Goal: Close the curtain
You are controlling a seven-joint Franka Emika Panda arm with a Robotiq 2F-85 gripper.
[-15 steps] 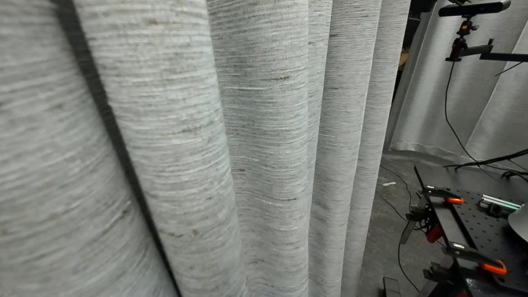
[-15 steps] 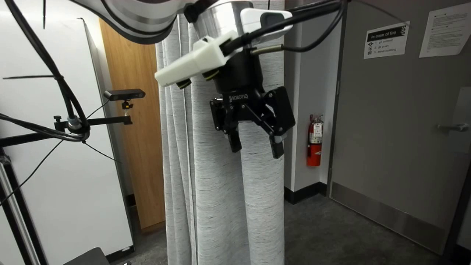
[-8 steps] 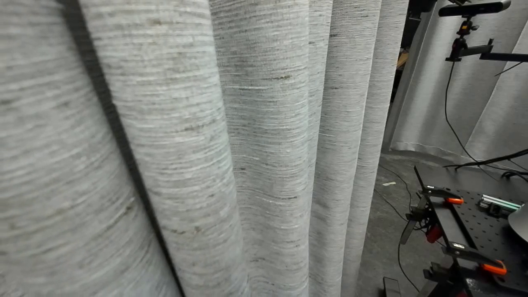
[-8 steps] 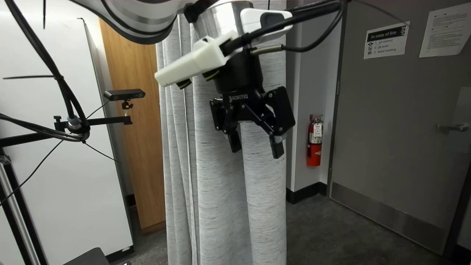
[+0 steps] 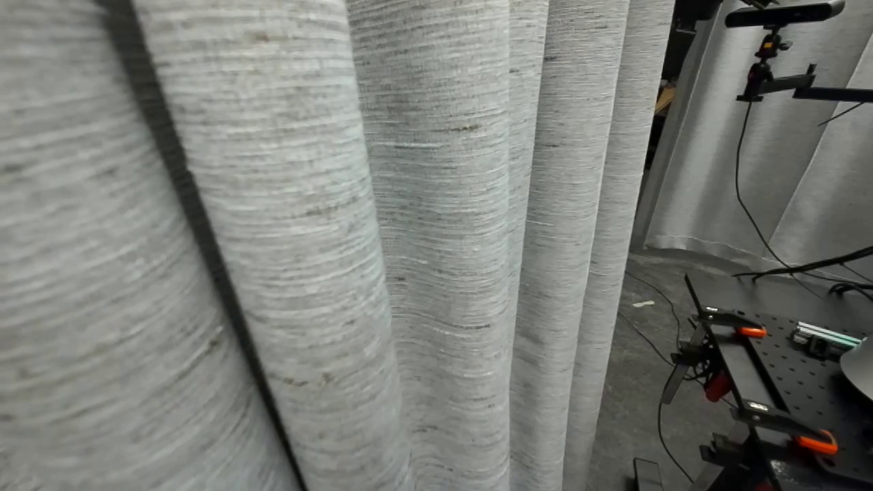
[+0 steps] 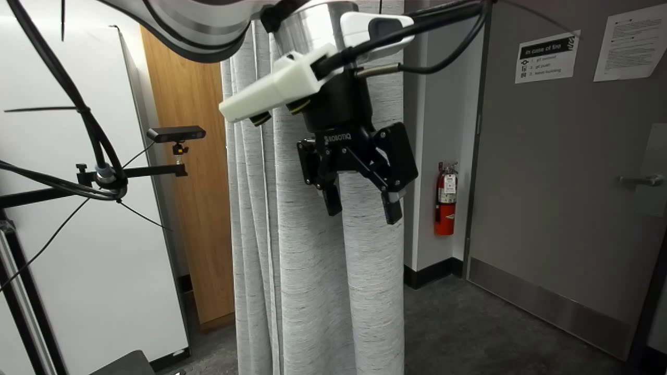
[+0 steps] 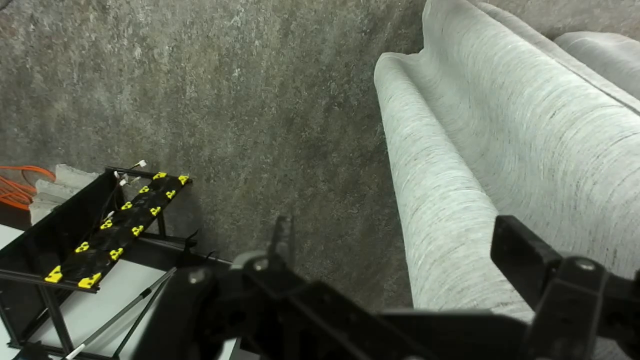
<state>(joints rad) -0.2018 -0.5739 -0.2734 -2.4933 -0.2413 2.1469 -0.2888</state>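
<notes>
The light grey, streaked curtain hangs in vertical folds. It fills most of an exterior view (image 5: 443, 239) and hangs bunched behind the gripper in an exterior view (image 6: 318, 291). My gripper (image 6: 363, 208) is open and points down in front of the curtain's edge fold. In the wrist view the open fingers (image 7: 397, 230) are wide apart. The curtain's edge fold (image 7: 435, 190) shows between them, closer to the right finger, with dark floor by the left finger. Nothing is gripped. I cannot tell whether a finger touches the cloth. The gripper is not visible beside the large close folds.
A black table (image 5: 771, 368) with orange-handled clamps stands beside the curtain. A camera on an arm (image 6: 176, 134) is near a wooden panel (image 6: 193, 208). A fire extinguisher (image 6: 445, 200) and a grey door (image 6: 563, 182) stand beyond. A black rack with yellow stickers (image 7: 122, 225) is at lower left.
The curtain has swayed slightly: its edge shifted a little toward the door and then slightly back. The arm and gripper have not visibly moved, and the gripper has stayed open.
</notes>
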